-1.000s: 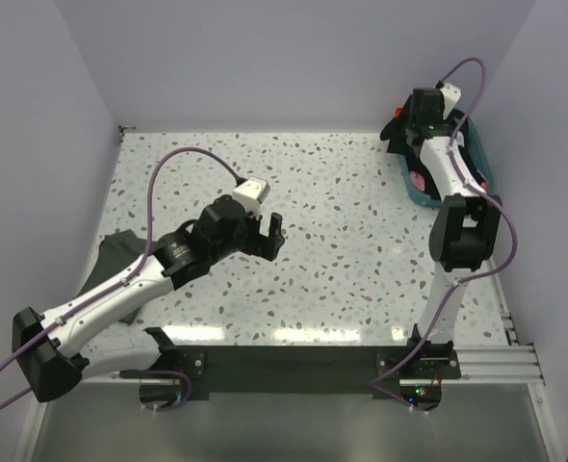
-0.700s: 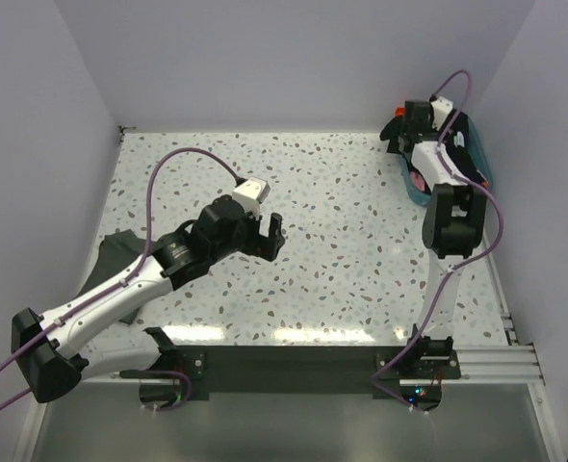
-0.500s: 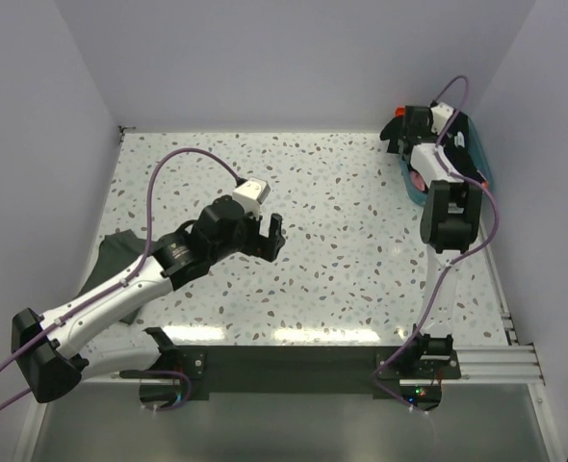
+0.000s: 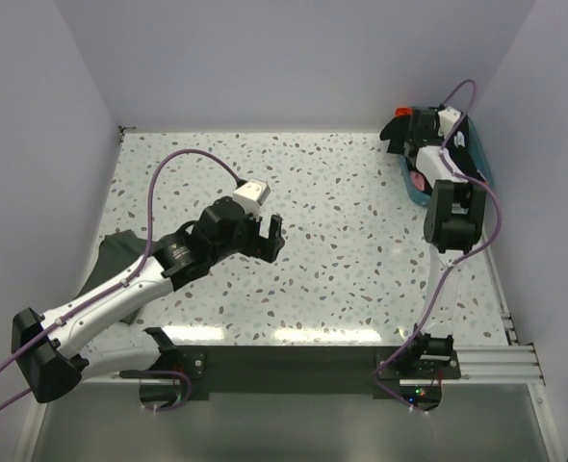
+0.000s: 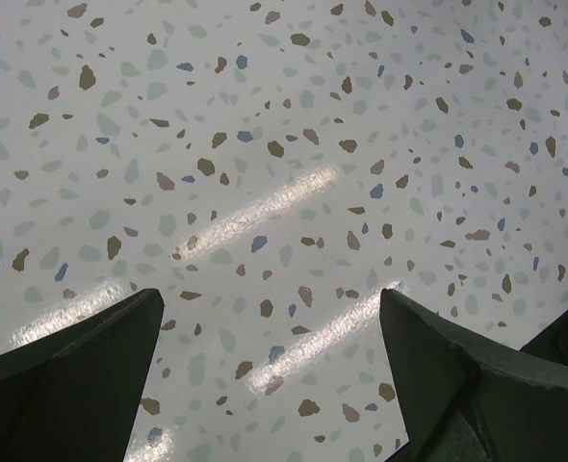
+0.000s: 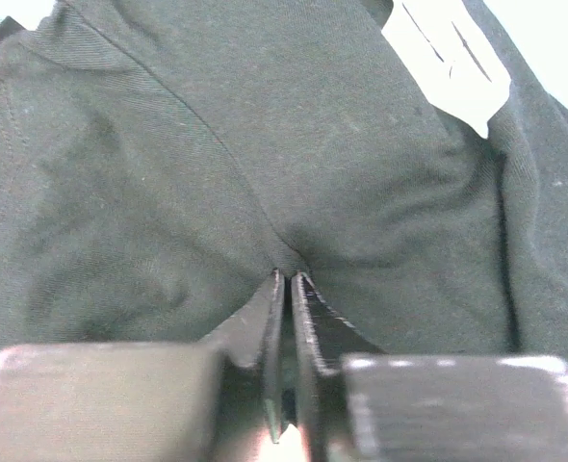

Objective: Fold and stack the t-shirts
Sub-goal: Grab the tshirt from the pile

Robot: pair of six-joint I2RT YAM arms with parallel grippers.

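1. Right wrist view: the right pincer (image 6: 286,279) is clenched on a small fold of the black t-shirt (image 6: 168,173), which lies in the teal basket (image 4: 478,164) at the far right corner of the desk (image 4: 342,192).
2. The bite looks thin, so lift slowly and straight up, lest the cloth slip out or drag the basket.
3. The left pincer (image 5: 270,356) hangs released over bare desk, well apart, free to take a second corner later.
4. A dark grey t-shirt (image 4: 116,255) lies at the desk's left edge.
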